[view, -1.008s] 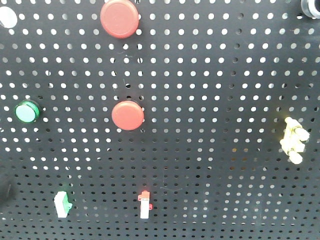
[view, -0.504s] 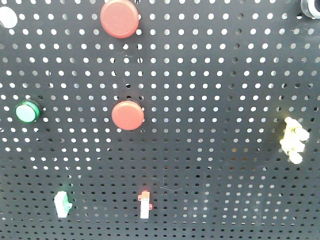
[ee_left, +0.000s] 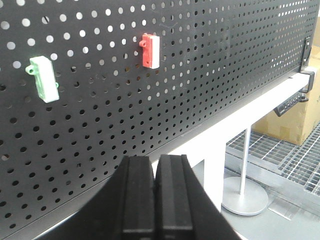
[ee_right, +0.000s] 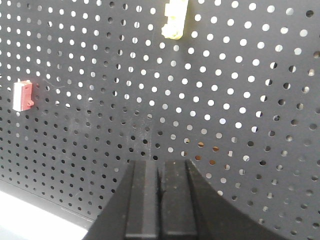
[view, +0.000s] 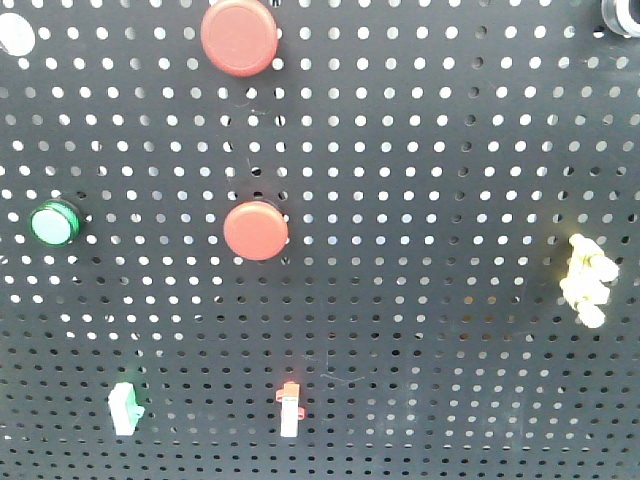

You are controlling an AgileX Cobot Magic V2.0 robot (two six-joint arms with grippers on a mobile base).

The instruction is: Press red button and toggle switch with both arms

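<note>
In the front view a black pegboard (view: 420, 150) fills the frame. A large red button (view: 239, 37) sits at the top, left of centre, and a smaller red button (view: 256, 230) lies below it near mid-frame. A green button (view: 54, 223) is at the left edge, a yellow part (view: 587, 280) at the right. Low down, a green switch (view: 124, 408) sits lower left and a red-tipped switch (view: 289, 407) lower centre. No arm shows here. In the left wrist view the left hand (ee_left: 155, 200) rises from the bottom centre, its jaws pressed together and holding nothing, apart from the board; the green switch (ee_left: 44, 78) is upper left, the red switch (ee_left: 150, 50) top centre, and a white beam (ee_left: 260, 107) runs under the board. In the right wrist view the right hand (ee_right: 160, 202) is likewise closed and empty at bottom centre, with the red switch (ee_right: 22, 95) at the left edge and the yellow part (ee_right: 174, 20) at the top.
</note>
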